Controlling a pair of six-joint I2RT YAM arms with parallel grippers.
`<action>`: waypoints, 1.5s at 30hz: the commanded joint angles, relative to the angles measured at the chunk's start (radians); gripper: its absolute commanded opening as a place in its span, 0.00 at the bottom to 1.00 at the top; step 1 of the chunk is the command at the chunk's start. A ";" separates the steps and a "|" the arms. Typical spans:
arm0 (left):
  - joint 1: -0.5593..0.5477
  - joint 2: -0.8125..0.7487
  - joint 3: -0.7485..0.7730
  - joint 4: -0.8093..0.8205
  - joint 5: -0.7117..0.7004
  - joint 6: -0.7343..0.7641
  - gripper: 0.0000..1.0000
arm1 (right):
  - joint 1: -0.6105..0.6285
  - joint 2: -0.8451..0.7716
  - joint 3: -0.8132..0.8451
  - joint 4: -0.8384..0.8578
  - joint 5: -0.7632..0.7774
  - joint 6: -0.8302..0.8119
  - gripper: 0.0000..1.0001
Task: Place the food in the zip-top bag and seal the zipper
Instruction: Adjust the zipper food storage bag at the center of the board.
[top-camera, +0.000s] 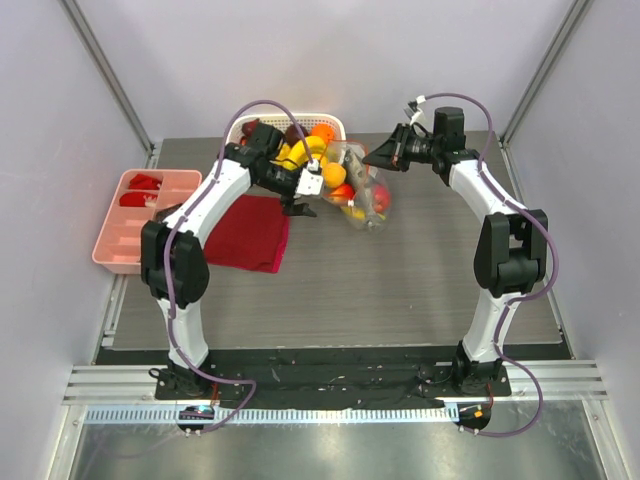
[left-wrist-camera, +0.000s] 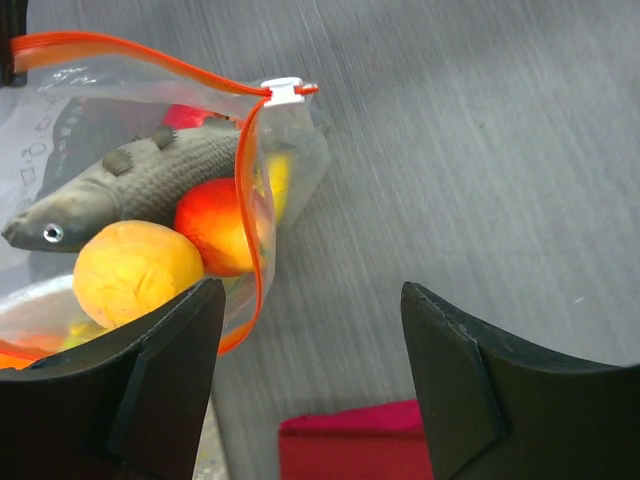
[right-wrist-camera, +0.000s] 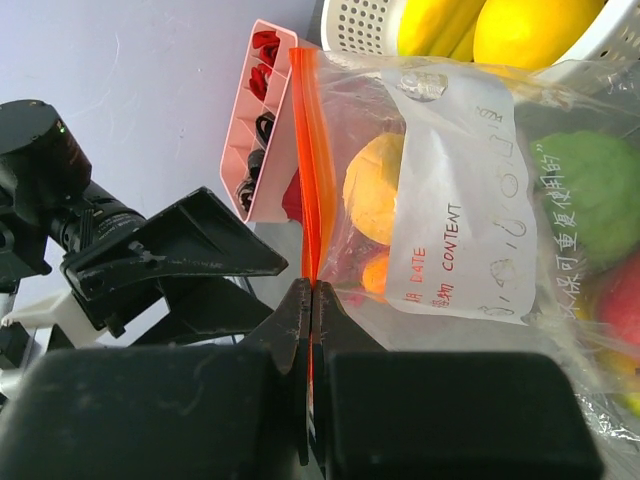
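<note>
The clear zip-top bag (top-camera: 357, 187) lies tilted next to the basket, holding several food pieces. In the left wrist view it (left-wrist-camera: 60, 150) shows a grey toy fish (left-wrist-camera: 150, 180), a red-orange fruit (left-wrist-camera: 215, 225) and a yellow piece (left-wrist-camera: 130, 270). The orange-red zipper (left-wrist-camera: 250, 200) gapes open, its white slider (left-wrist-camera: 285, 90) at the end. My right gripper (right-wrist-camera: 311, 290) is shut on the zipper strip (right-wrist-camera: 308, 150) at the bag's right end (top-camera: 378, 155). My left gripper (left-wrist-camera: 310, 330) is open and empty beside the bag's left end (top-camera: 300, 206). The label (right-wrist-camera: 460, 200) and a green piece (right-wrist-camera: 590, 190) show in the right wrist view.
The white slotted basket (top-camera: 255, 124) at the back holds yellow and orange fruits (top-camera: 310, 148). A folded dark red cloth (top-camera: 250, 232) lies left of the bag and shows in the left wrist view (left-wrist-camera: 350, 445). A pink divided tray (top-camera: 140, 215) stands at the far left.
</note>
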 joint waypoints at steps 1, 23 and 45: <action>-0.026 -0.021 -0.006 0.104 -0.057 0.113 0.74 | 0.007 -0.075 0.024 -0.001 -0.039 -0.050 0.01; -0.069 0.010 0.079 0.165 -0.061 0.014 0.00 | 0.024 -0.073 0.077 -0.157 -0.056 -0.242 0.01; -0.144 -0.134 -0.182 0.418 -0.315 -0.786 0.00 | 0.254 0.103 0.458 -0.672 0.149 -0.946 0.29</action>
